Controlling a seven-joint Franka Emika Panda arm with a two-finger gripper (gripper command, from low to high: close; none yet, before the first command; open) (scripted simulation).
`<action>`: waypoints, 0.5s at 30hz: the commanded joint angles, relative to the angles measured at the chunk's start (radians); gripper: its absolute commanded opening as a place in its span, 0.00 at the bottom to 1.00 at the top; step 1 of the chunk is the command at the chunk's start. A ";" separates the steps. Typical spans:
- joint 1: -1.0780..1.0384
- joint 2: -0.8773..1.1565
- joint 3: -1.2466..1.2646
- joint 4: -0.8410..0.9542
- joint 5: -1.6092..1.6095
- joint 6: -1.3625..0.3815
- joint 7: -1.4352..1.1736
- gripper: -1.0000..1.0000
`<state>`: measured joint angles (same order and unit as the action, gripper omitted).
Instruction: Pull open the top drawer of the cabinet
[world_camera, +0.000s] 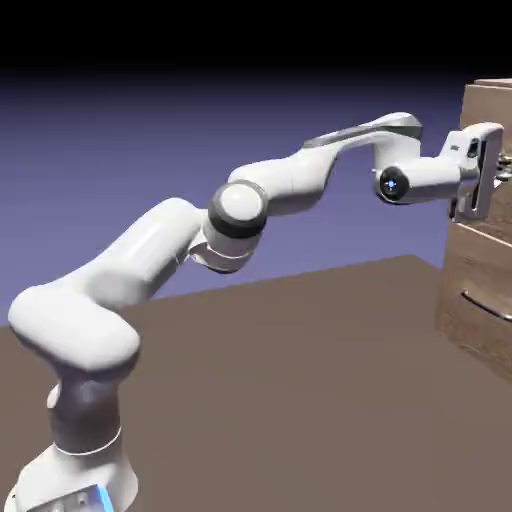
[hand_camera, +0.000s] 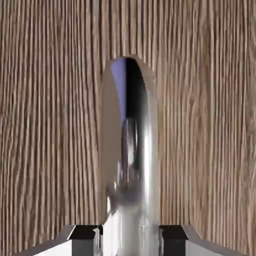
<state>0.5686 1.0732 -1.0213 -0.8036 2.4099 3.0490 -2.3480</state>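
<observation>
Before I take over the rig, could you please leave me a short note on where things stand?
Gripper: fingers closed on the bar handle, one on each side.
Cabinet: at the exterior view's right; the hand is at its upper part.
Done: handle gripped.
Left: pull the top drawer open; no gap shows yet.

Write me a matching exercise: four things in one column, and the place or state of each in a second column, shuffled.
Things
1. gripper
2. lower handle
3. cabinet
4. robot base

Places and states
A. white, at the exterior view's lower left
B. brown wood grain, at the exterior view's right
C. closed around the top drawer's handle
D. a thin bar below the gripper, untouched

Right pairs: 1-C, 2-D, 3-B, 4-A
</observation>
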 joint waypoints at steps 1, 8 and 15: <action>0.023 -0.013 -0.017 -0.036 0.040 -0.013 -0.038 0.00; 0.189 -0.096 -0.132 -0.290 0.230 -0.104 -0.220 0.00; 0.370 -0.177 -0.243 -0.543 0.328 -0.189 -0.343 0.00</action>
<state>0.9379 0.8958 -1.2642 -1.3471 2.7387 2.8607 -2.6915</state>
